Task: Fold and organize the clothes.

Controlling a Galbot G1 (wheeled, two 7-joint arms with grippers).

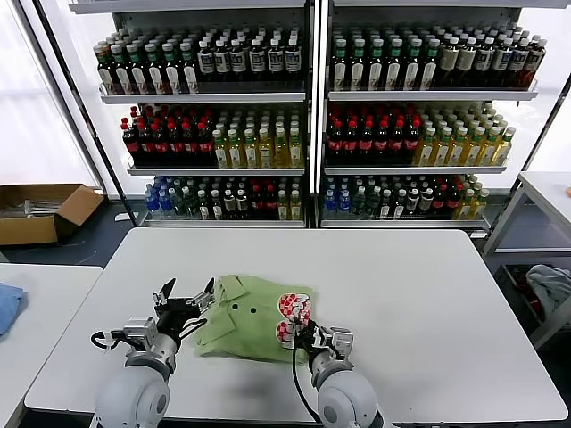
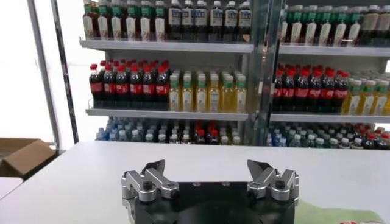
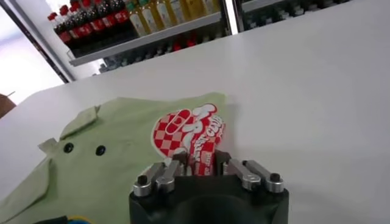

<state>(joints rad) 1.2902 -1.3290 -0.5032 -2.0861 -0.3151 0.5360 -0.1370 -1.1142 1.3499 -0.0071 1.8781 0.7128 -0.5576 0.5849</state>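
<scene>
the right hand (image 3: pixel 198 163) has its fingers partly open, closing around the near edge of the shirt (image 1: pixel 254 318) right at the red-and-white print (image 3: pixel 190 132); in the right wrist view the fabric rises between the two fingertips. the right arm comes up from the near edge of the tabletop (image 1: pixel 428 294), low and reaching forward, with the hand at the shirt's near right corner.

the left hand (image 1: pixel 187 299) is spread wide, its fingers (image 2: pixel 153 168) well apart with nothing between them. it sits just beside the shirt's left edge, near the collar, lifted well off the tabletop and pointing away from the robot toward the shelves (image 1: pixel 308 94). no fingertip touches the cloth. the left arm also comes up from the near edge, angled slightly inward toward the shirt.

the shirt lies on the tabletop between the two hands, partly folded into a rumpled block, collar and two dark buttons (image 3: pixel 83 148) toward the left hand, print toward the right hand.

beyond both hands, the shelves hold rows of bottles: dark ones on top, red-capped and yellow ones in the middle, smaller mixed ones below. far off to the left hand's side, an open cardboard box (image 1: pixel 40 211) sits on the floor; its contents are too small to make out. a blue cloth (image 1: pixel 9 305) lies on a side table on that side, and a grey-white cloth (image 1: pixel 550 287) lies off past the right hand.
</scene>
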